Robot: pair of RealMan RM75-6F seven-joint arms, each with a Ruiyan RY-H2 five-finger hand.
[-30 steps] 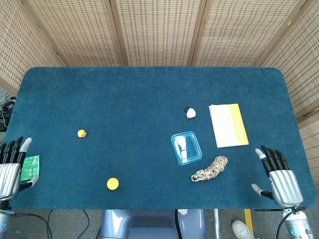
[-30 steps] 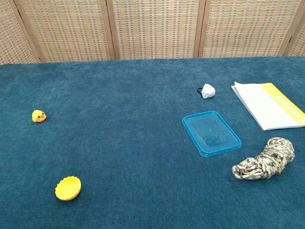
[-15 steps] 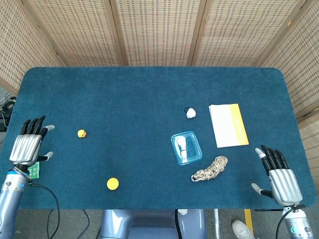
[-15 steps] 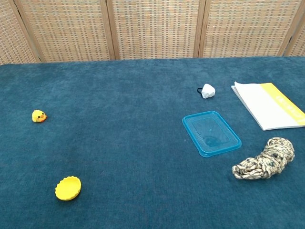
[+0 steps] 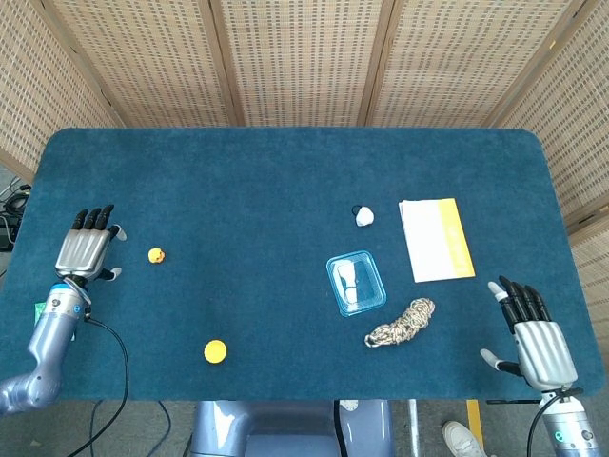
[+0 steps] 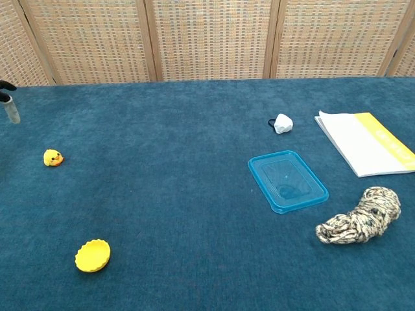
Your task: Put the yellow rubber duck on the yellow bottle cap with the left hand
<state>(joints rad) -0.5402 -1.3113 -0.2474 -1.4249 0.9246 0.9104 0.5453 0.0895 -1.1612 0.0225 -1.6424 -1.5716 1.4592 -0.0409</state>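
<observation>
Head view, left to right: left hand (image 5: 86, 250) hovered at table's left edge, fingers spread, holding nothing. Yellow rubber duck (image 5: 156, 255) sat just at hand's 3 o'clock, apart from it. Yellow bottle cap (image 5: 215, 351) lay open-side up at duck's 5 o'clock, well apart. Duck likely light, soft, squashy, small for these fingers: pinch body sides, gentle squeeze. Blue carpeted table (image 5: 285, 181) probably grippy, little sliding. Woven screens (image 5: 295, 57) closed off far side. Right hand (image 5: 535, 333) idled at 3 o'clock edge, fingers extended, empty.
</observation>
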